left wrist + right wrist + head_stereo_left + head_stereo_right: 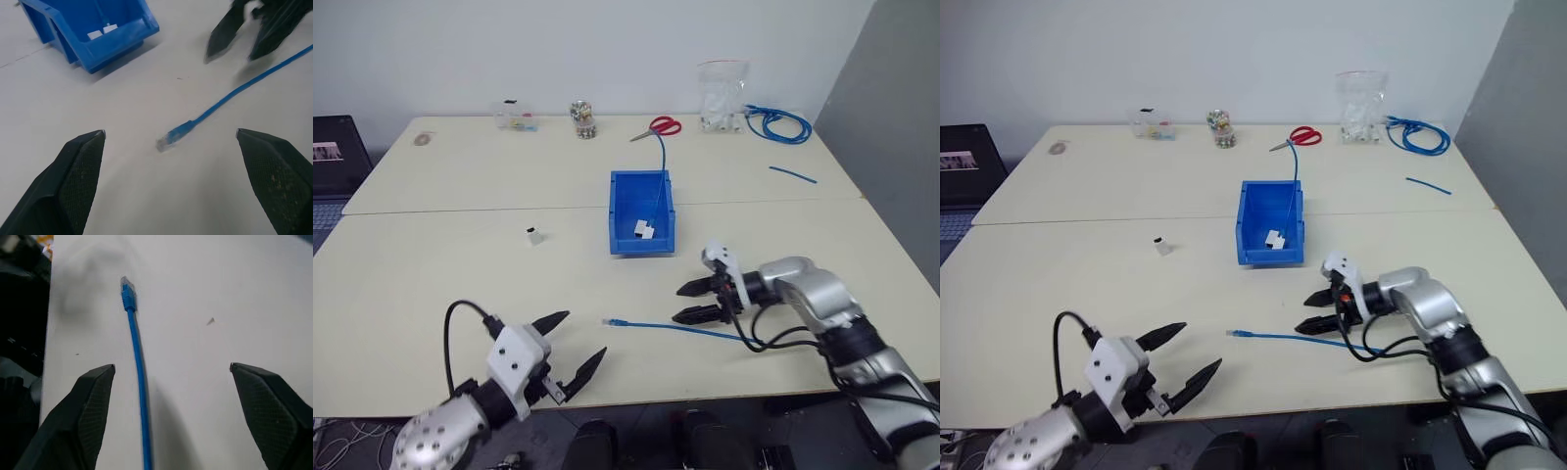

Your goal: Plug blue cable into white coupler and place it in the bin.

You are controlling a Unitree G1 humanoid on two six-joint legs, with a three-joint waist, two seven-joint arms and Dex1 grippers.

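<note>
The blue cable (671, 327) lies flat near the table's front edge, its clear plug (166, 142) pointing toward my left arm. My right gripper (690, 302) hovers open just over the cable's middle; in the right wrist view the cable (138, 352) runs between the fingers without touching them. My left gripper (584, 333) is open, short of the plug. The white coupler (535, 235) stands alone on the table, left of the bin (641, 247). Inside the bin lie two more white couplers, one on a shorter blue cable.
Along the table's far edge are red scissors (661, 126), a clear bag (721, 98), a coiled blue cable (781, 123), a short blue offcut (792, 174), a small jar (582, 119) and a clear box (516, 117). A dark screen (337, 152) stands at the far left.
</note>
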